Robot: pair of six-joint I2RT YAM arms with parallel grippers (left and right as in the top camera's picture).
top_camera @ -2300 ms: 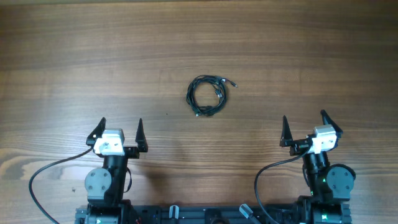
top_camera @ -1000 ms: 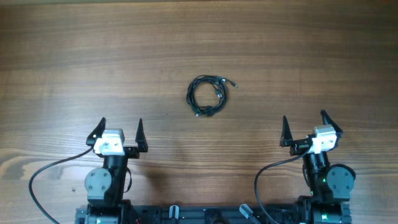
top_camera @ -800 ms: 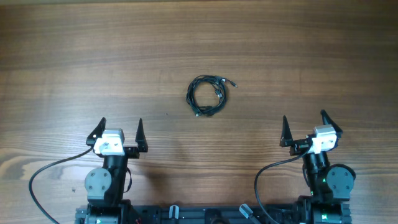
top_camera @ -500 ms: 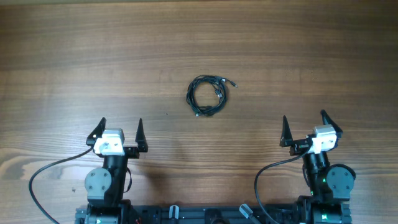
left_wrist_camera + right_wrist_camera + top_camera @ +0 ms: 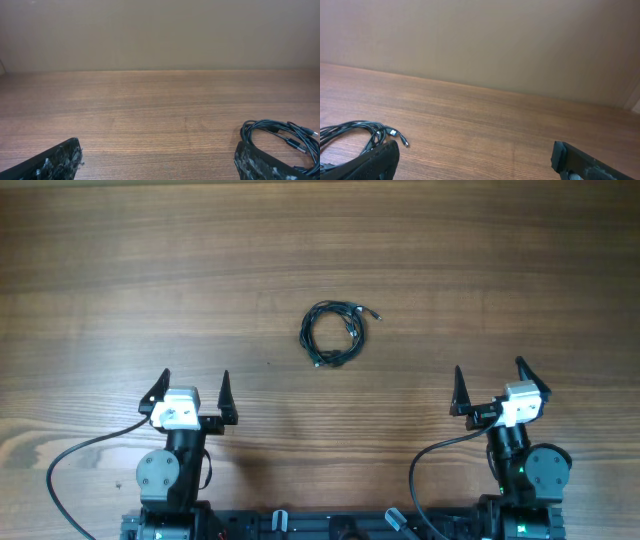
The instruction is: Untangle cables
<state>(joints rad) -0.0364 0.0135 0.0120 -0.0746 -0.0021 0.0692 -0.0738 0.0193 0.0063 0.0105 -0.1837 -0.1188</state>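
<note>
A brown wood-grain table [image 5: 120, 260] fills the overhead view. At the lower edge of that frame stand the two black arms with white wrist blocks. The left gripper [image 5: 194, 377] sits at lower left and the right gripper [image 5: 489, 367] at lower right. Both have their jaws spread fully wide, with nothing between them and nothing touched.

The cables [image 5: 350, 326], thin black wires wound into one small loose coil, lie on the bare wood just above the frame's centre. They are well apart from both grippers.

The coil lies ahead of both grippers and between them, up and to the right of the left one and up and to the left of the right one. The left wrist view shows it at lower right [image 5: 280, 135], the right wrist view at lower left [image 5: 355, 131]. The left arm looks marginally nearer, though the difference is slight.

The bundle is roughly round, with no clear long axis. One small plug end [image 5: 376, 313] pokes out toward the upper right, on the right arm's side, and likely offers a first strand to pull.
</note>
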